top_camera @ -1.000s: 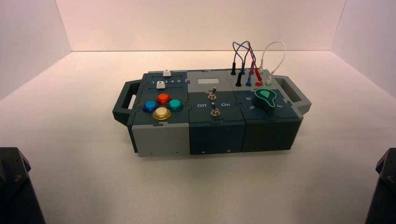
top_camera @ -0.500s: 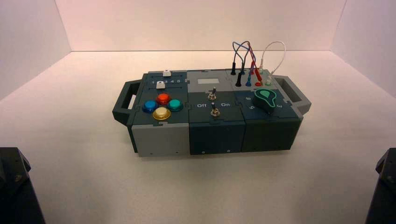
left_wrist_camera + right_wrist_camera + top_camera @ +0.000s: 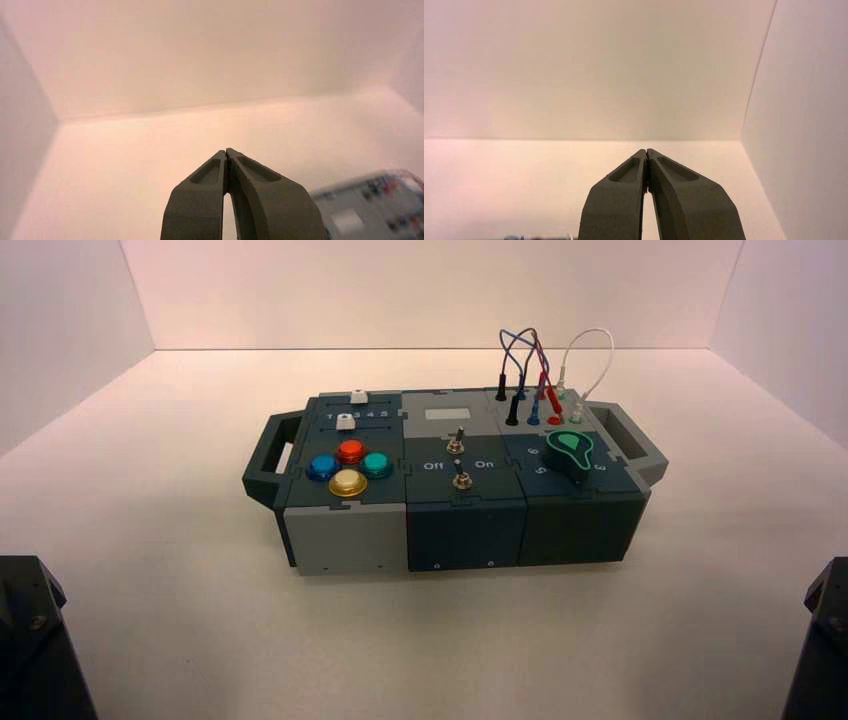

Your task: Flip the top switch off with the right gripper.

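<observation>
One box (image 3: 455, 525) bears four buttons (image 3: 349, 466), two toggle switches (image 3: 458, 459), one knob (image 3: 570, 456).

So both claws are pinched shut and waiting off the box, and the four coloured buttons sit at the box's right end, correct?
Not quite: the high view shows the four coloured buttons at the box's left end. The rest holds: the left gripper and right gripper are pinched shut, away from the box.

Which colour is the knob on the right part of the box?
Teal-green, on a dark base: the knob shows best in the high view.
</observation>
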